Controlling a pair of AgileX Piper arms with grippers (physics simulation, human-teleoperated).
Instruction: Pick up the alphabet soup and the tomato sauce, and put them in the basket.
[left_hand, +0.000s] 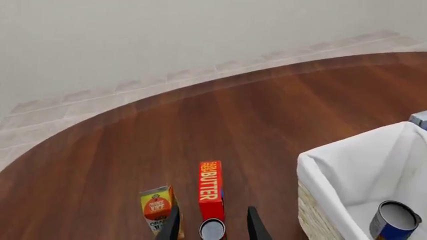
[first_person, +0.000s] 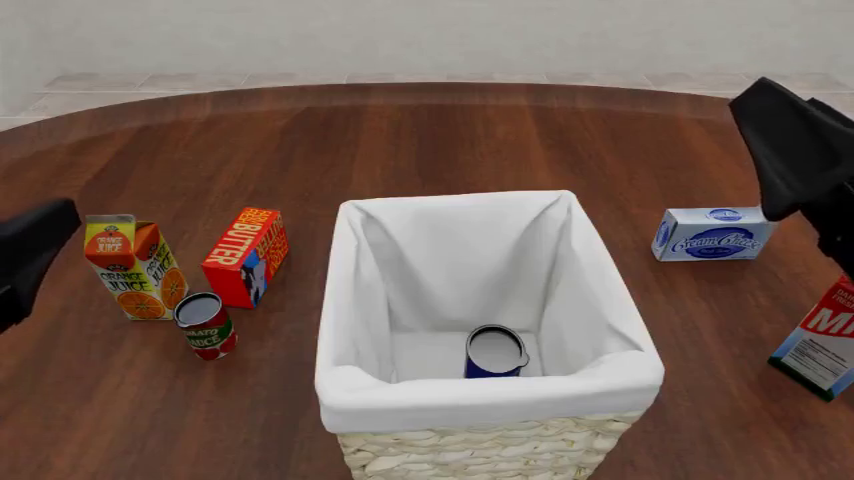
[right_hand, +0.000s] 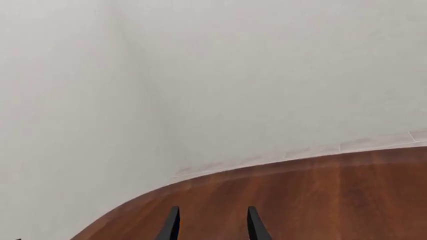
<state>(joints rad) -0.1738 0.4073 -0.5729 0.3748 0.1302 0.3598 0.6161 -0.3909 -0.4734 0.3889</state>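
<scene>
The alphabet soup (first_person: 494, 352), a dark blue can with a pale top, stands inside the basket (first_person: 400, 395), and it shows in the left wrist view as the soup can (left_hand: 393, 220) behind the lined basket rim (left_hand: 333, 160). The tomato sauce (first_person: 204, 325), a red can with a green band, stands on the table left of the basket. My left gripper (left_hand: 213, 207) is open, and the tomato sauce (left_hand: 212, 230) appears between its fingers, untouched. My right gripper (right_hand: 213, 208) is open and empty, facing the wall. The front view shows only the dark arm bodies.
A red butter box (first_person: 247, 255) and an orange juice carton (first_person: 134, 268) stand close behind the tomato sauce. A cream cheese box (first_person: 714, 233) lies right of the basket, and a milk carton (first_person: 821, 345) stands at the right edge. The round wooden table (first_person: 441, 130) ends near a white wall.
</scene>
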